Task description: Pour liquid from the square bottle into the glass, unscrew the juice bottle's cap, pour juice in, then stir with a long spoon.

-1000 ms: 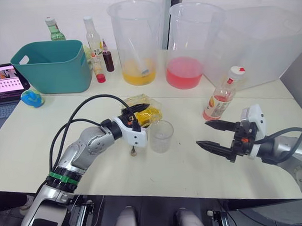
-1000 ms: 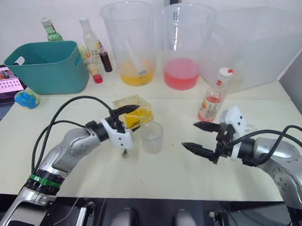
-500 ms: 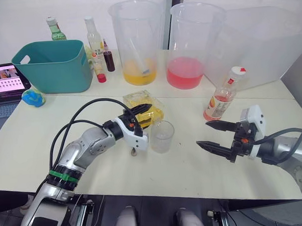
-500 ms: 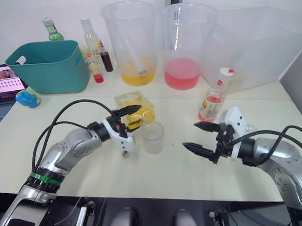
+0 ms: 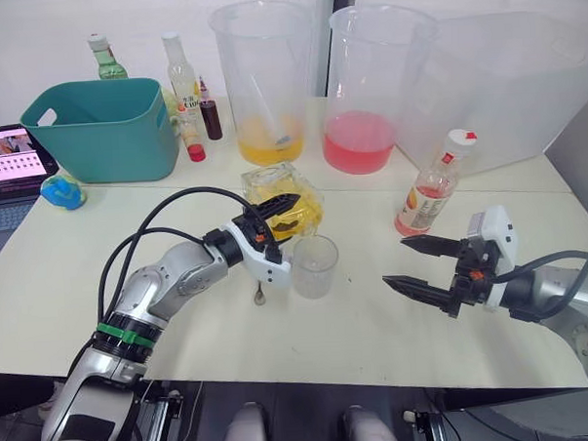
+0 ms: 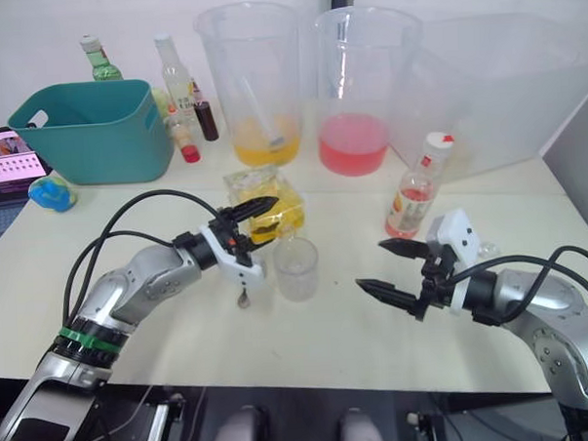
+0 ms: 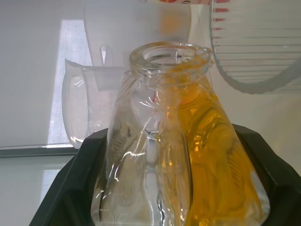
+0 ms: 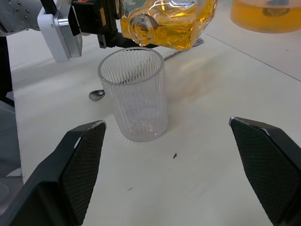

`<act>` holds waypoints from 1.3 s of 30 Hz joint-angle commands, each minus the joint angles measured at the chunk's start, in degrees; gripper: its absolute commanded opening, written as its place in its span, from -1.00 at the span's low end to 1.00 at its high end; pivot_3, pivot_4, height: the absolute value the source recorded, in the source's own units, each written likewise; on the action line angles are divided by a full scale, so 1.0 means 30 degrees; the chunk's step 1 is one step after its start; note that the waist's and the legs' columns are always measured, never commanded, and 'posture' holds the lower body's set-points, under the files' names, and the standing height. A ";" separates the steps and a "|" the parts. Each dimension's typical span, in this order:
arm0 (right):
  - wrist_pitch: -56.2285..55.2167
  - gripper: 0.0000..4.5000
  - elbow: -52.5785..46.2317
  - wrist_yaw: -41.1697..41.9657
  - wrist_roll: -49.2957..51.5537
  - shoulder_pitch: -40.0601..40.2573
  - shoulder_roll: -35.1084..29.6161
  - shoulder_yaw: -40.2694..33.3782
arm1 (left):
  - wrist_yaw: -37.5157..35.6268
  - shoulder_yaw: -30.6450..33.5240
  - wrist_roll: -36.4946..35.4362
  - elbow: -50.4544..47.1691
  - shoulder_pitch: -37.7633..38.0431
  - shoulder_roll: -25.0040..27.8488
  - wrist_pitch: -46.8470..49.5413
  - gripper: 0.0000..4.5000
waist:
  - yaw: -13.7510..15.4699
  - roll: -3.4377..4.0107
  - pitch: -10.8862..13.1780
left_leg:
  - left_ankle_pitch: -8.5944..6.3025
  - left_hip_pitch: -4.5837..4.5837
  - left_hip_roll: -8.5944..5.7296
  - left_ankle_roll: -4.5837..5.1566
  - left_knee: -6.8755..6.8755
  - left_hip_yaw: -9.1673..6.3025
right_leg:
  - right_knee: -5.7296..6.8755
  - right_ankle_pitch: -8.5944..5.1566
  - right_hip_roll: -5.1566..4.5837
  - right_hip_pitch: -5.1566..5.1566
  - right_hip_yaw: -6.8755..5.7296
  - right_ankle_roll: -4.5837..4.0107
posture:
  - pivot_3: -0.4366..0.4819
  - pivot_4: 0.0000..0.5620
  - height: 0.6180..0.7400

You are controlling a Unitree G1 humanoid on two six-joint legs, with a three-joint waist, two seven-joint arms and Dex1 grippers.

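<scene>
Two arms reach over the pale table point(image 5: 527, 186). The left gripper point(image 5: 279, 204) is closed tight on the square bottle point(image 5: 285, 194) and holds it up off the table. The bottle is tipped over on its side, and its open mouth point(image 8: 139, 27) points toward the glass point(image 5: 314, 266). The stopper is off. The mouth sits just above the rim of the glass, a bit to the robot's left of it, and does not touch it. Yellow liquid lies along the low side of the bottle, close to the neck. No liquid can be seen running out, and the glass looks empty. I think the pour is about to start. To do it, the bottle needs to tip a little more, with its mouth over the middle of the glass.

The right gripper point(image 5: 420, 264) hovers low over the table on the other side of the glass, well apart from it. Its two black fingers are spread wide and hold nothing.

The juice bottle point(image 5: 433, 186) stands behind the right gripper with its white cap point(image 5: 461, 138) on, so the right arm is the nearer one for it. The long spoon point(image 5: 261, 298) lies on the table under the left gripper, its small bowl just beside the glass.
</scene>
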 commanded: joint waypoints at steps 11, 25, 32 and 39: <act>-0.0708 0.98 -0.0156 0.0249 -0.0371 -0.0273 0.0033 -0.0308 | 0.2354 0.0465 0.0940 -0.0922 -0.1401 0.0190 -0.0466 0.24 | 0.0015 0.0000 0.0000 | 0.0000 0.0000 0.0000 0.0000 0.0006 -0.0001 | 0.0004 0.0000 -0.0001 0.0000 0.0000 0.0000 | -0.05 -0.47 0.80; -0.0658 0.98 -0.0202 0.0160 -0.0368 -0.0369 0.0090 -0.0285 | 0.2463 0.0297 0.1177 -0.1218 -0.1418 0.0134 -0.0526 0.24 | 0.0016 0.0000 0.0000 | 0.0000 0.0000 0.0000 0.0000 0.0010 0.0000 | 0.0010 0.0000 0.0000 0.0000 0.0000 -0.0001 | -0.05 -0.47 0.80; -0.0720 0.98 -0.0168 0.0222 -0.0398 -0.0329 0.0085 -0.0307 | 0.2267 0.0334 0.0922 -0.1437 -0.1329 0.0018 -0.0487 0.24 | 0.0016 0.0000 0.0000 | 0.0000 0.0000 -0.0001 0.0000 0.0012 0.0000 | 0.0011 0.0001 -0.0001 0.0000 0.0000 -0.0001 | -0.05 -0.47 0.80; -0.0722 0.98 -0.0107 0.0339 -0.0430 -0.0393 0.0037 -0.0275 | 0.0767 0.0745 -0.1431 -0.1304 -0.1178 -0.0426 0.0168 0.24 | 0.0013 0.0001 -0.0001 | 0.0000 -0.0001 -0.0001 0.0000 0.0017 -0.0001 | 0.0016 0.0001 -0.0001 0.0000 0.0000 -0.0001 | -0.05 -0.47 0.80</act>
